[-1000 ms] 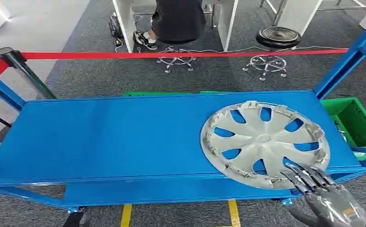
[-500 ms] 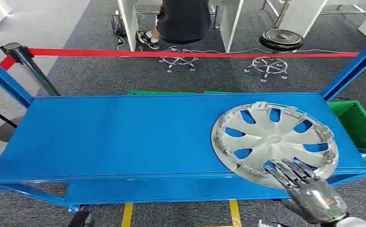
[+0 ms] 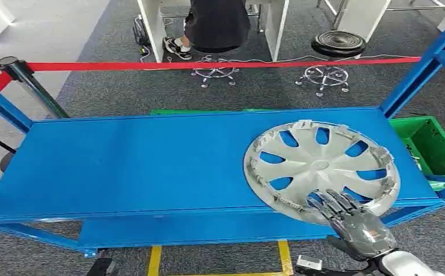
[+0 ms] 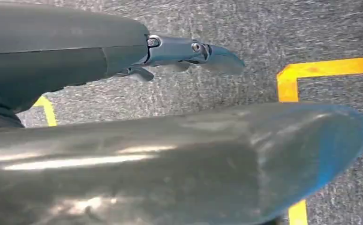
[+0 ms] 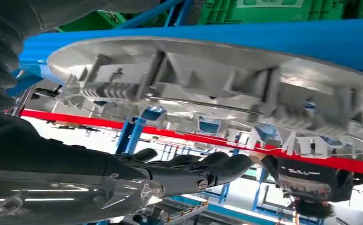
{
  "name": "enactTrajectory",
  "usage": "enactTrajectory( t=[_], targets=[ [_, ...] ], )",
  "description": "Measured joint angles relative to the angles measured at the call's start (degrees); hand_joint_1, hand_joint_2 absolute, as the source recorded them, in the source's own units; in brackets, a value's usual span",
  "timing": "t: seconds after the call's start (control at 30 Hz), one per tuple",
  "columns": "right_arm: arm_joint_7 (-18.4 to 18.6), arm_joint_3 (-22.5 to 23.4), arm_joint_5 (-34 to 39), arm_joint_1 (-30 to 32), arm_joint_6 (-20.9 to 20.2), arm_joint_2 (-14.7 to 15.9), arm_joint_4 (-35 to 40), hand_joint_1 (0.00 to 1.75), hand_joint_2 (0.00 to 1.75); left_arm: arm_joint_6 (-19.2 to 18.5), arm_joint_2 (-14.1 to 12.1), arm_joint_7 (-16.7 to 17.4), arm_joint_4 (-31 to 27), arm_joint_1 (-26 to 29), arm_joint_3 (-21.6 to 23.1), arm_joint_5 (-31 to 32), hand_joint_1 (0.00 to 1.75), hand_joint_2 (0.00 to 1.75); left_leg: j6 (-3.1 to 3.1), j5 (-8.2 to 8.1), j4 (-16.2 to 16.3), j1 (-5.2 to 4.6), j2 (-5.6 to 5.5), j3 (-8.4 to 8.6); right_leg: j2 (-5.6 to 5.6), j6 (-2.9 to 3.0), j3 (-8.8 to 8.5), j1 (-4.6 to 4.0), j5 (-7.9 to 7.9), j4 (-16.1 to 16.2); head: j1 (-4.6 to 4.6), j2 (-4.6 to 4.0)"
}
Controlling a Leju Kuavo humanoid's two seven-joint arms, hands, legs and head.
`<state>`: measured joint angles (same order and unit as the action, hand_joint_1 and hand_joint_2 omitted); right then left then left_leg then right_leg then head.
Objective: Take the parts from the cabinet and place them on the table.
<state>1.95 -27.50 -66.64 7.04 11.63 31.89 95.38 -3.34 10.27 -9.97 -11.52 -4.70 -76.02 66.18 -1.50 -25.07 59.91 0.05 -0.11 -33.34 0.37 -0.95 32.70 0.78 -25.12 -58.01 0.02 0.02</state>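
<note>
From the head view, the hubcap (image 3: 322, 171) lies flat on the blue shelf (image 3: 134, 161), its near edge overhanging where the right hand (image 3: 352, 221) reaches with fingers spread, grasping nothing. In the right wrist view, those fingers (image 5: 207, 169) hover just off the rim, likely lining up a grasp. The left hand (image 4: 193, 51) hangs over the floor; I cannot tell its state.

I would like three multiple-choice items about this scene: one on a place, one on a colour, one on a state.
1. Where on the shelf does the hubcap lie?
A. left end
B. right end
C. middle

2. What colour is the bin beside the shelf?
A. green
B. red
C. yellow

3. What is the state of the right hand?
A. holds the hubcap in the air
B. closed in a fist
C. fingers spread at the hubcap's near rim

Answers: 1 B, the hubcap lies near the right post. 2 A, its walls are green. 3 C, the hubcap lies flat on the shelf and the fingers are apart.
</note>
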Motion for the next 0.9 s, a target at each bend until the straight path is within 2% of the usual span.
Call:
enactTrajectory(
  t=[0.03, 0.07, 0.13, 0.2, 0.23, 0.27, 0.33, 0.37, 0.4, 0.43, 0.5, 0.53, 0.57, 0.67, 0.7, 0.73, 0.77, 0.8, 0.83, 0.87, 0.9],
  targets=[
    [0.0, 0.0, 0.0, -0.1, 0.0, 0.0, -0.2, 0.0, 1.75, 0.0, 0.0, -0.1, 0.0, -0.1, 0.0, 0.0, 0.0, 0.0, 0.07, -0.23, -2.6, -0.04, -0.02, 1.16, 0.03, -0.34, 0.16, -0.44, -0.11, -0.2, -0.04, 0.0],
    [0.0, -0.1, 0.0, -0.1, 0.0, -0.1, -0.3, 0.0, 1.75, -0.1, 0.0, -0.2, 0.0, -0.2, 0.1, 0.0, 0.0, 0.0, 0.62, -0.44, -3.2, 0.07, -0.12, 1.28, 0.14, -0.63, 0.47, -0.52, -0.12, -0.4, 0.02, 0.0],
    [0.0, -0.2, 0.0, -0.2, 0.1, -0.2, -0.7, 0.0, 1.75, -0.2, 0.1, -0.3, 0.0, 0.0, 0.2, 0.0, 0.0, 0.0, 1.29, -0.34, -3.1, -0.19, -0.15, 1.02, 0.1, -1.3, 0.34, -0.37, 0.27, 0.2, 0.0, 0.0],
    [0.0, -0.2, 0.0, -0.1, 0.1, -0.3, -0.9, 0.0, 1.75, -0.2, 0.2, -0.4, 0.0, 0.0, 0.2, 0.0, 0.0, 0.0, 2.07, 0.12, -3.5, 0.27, -0.12, 1.15, 0.09, -1.92, 0.68, -0.29, -0.19, -0.2, -0.02, 0.0],
    [0.0, -0.2, 0.0, -0.3, 0.1, -0.3, -1.0, 0.0, 1.75, -0.2, 0.0, -0.5, 0.0, 0.0, 0.2, 0.0, 0.0, 0.0, 2.4, 0.1, -3.5, 0.28, -0.12, 1.14, -0.03, -2.16, 1.43, -0.29, -1.68, -2.1, 0.44, 0.0],
    [0.0, -0.2, 0.0, -0.4, 0.2, -0.3, -1.2, 0.0, 1.75, -0.3, 0.0, -0.7, 0.0, 0.0, 0.2, 0.0, 0.0, 0.0, 2.64, 0.09, -3.5, 0.26, -0.11, 1.11, -0.02, -2.35, 3.14, -0.23, -3.89, -5.9, 0.59, 0.0],
    [0.0, -0.3, 0.0, -0.4, 0.1, -0.6, -1.5, 0.0, 1.75, -0.3, 0.0, -0.9, 0.0, 0.0, 0.2, 0.0, 0.0, 0.0, 2.74, 0.05, -3.5, 0.15, -0.08, 1.07, -0.03, -2.58, 7.53, -0.21, -8.1, -15.7, 0.59, 0.0],
    [-0.1, -0.5, -0.2, -0.4, -0.1, -0.8, -1.8, 0.0, 1.75, -0.3, -0.1, -0.9, 0.0, 0.1, 0.3, 0.1, 0.0, 0.0, 2.74, 0.05, -3.5, 0.12, -0.08, 1.08, -0.03, -2.62, 8.78, -0.2, -8.58, -18.3, 0.5, 0.0],
    [-0.3, -0.6, -0.4, -0.6, -0.4, -1.0, -2.1, 0.0, 1.75, -0.3, -0.1, -0.9, 0.0, 0.1, 0.3, 0.2, 0.0, 0.0, 2.73, 0.05, -3.5, 0.12, -0.09, 1.11, -0.03, -2.58, 8.52, -0.2, -7.53, -17.7, 0.55, 0.0],
    [-0.6, -0.8, -1.0, -1.0, -0.5, -1.3, -2.7, 0.0, 1.75, -0.3, -0.1, -0.9, 0.0, 0.1, 0.3, 0.4, 0.0, 0.0, 2.72, 0.04, -3.5, 0.12, -0.1, 1.17, -0.03, -2.47, 7.04, -0.2, -5.48, -14.6, 0.55, 0.0],
    [-1.1, -1.1, -2.1, -2.2, -0.8, -1.9, -4.0, 0.0, 1.75, -0.3, -0.1, -0.9, 0.0, 0.0, 0.3, 0.9, 0.0, 0.0, 2.5, -0.09, -3.5, 0.12, -0.13, 1.48, -0.05, -2.22, 1.6, -0.13, -0.42, -3.9, 0.57, 0.0],
    [-1.3, -1.2, -2.7, -3.0, -0.8, -2.5, -4.9, 0.0, 1.75, -0.3, -0.1, -0.9, 0.0, 0.0, 0.4, 1.0, 0.0, 0.0, 2.15, -0.17, -3.4, -0.1, -0.13, 1.47, 0.02, -2.13, -0.18, -0.17, -0.75, -0.5, 0.55, 0.0],
    [-1.6, -1.4, -3.1, -3.7, -0.8, -3.1, -5.9, 0.0, 1.75, -0.3, -0.1, -0.9, 0.0, 0.0, 0.4, 1.0, 0.0, 0.0, 1.8, -0.13, -3.2, -0.31, -0.14, 1.22, 0.17, -1.68, -0.36, -0.28, -0.58, -0.1, 0.5, 0.0],
    [-2.2, -1.8, -3.8, -4.9, -0.7, -4.7, -8.4, 0.0, 1.75, -0.4, -0.1, -0.8, 0.0, -0.1, 0.5, 1.1, 0.0, 0.0, 0.91, 0.34, -3.6, -0.06, -0.13, 1.09, 0.24, -0.81, 0.14, -0.61, -0.36, -0.4, 0.42, 0.0],
    [-2.3, -2.0, -4.0, -5.3, -0.6, -5.1, -8.9, 0.0, 1.75, -0.4, -0.1, -0.7, 0.0, -0.1, 0.6, 1.1, 0.0, 0.0, 0.45, -0.11, -3.3, -0.01, -0.13, 0.9, 0.17, -0.29, -0.02, -0.18, -0.04, 0.1, 0.5, 0.0],
    [-2.4, -2.1, -4.0, -5.7, -0.6, -5.4, -9.4, 0.0, 1.75, -0.4, -0.1, -0.7, 0.0, -0.1, 0.7, 1.1, 0.0, 0.0, 0.16, -1.35, -1.9, -0.06, -0.09, 0.38, 0.08, 0.08, -0.01, -0.16, -0.01, 0.1, 0.24, 0.0],
    [-2.4, -2.2, -4.0, -6.1, -0.6, -5.7, -9.9, 0.0, 1.75, -0.4, -0.1, -0.7, 0.0, -0.1, 0.8, 1.1, 0.0, 0.0, -0.03, -3.43, 1.4, -0.04, -0.09, -1.19, 0.03, 0.34, 0.07, -0.13, 0.01, 0.1, 0.11, 0.0],
    [-2.4, -2.4, -4.0, -6.4, -0.6, -6.1, -10.3, 0.0, 1.75, -0.4, 0.0, -0.7, 0.0, -0.2, 0.8, 1.1, 0.0, 0.0, -0.19, -5.82, 6.3, 0.02, -0.09, -3.55, -0.05, 0.41, 0.17, -0.14, 0.03, 0.1, 0.07, 0.0],
    [-2.4, -2.5, -4.0, -6.5, -0.6, -6.3, -10.8, 0.0, 1.75, -0.5, 0.0, -0.7, 0.0, -0.1, 0.9, 1.1, 0.0, 0.0, -0.29, -7.52, 10.8, 0.03, -0.09, -5.77, -0.1, 0.44, 0.24, -0.16, 0.03, 0.1, 0.11, 0.0],
    [-2.4, -2.6, -4.0, -6.7, -0.5, -6.5, -11.2, 0.0, 1.75, -0.5, 0.0, -0.7, 0.0, 0.0, 0.9, 1.1, 0.0, 0.0, -0.34, -8.3, 14.0, 0.03, -0.09, -7.39, -0.12, 0.45, 0.26, -0.19, 0.03, 0.1, 0.09, 0.0],
    [-2.4, -2.7, -4.0, -6.9, -0.5, -6.8, -11.5, 0.0, 1.75, -0.5, 0.0, -0.7, 0.0, 0.1, 0.9, 1.1, 0.0, 0.0, -0.31, -7.58, 14.3, 0.03, -0.09, -7.62, -0.1, 0.45, 0.22, -0.19, 0.03, 0.1, 0.11, 0.0]
  ],
)
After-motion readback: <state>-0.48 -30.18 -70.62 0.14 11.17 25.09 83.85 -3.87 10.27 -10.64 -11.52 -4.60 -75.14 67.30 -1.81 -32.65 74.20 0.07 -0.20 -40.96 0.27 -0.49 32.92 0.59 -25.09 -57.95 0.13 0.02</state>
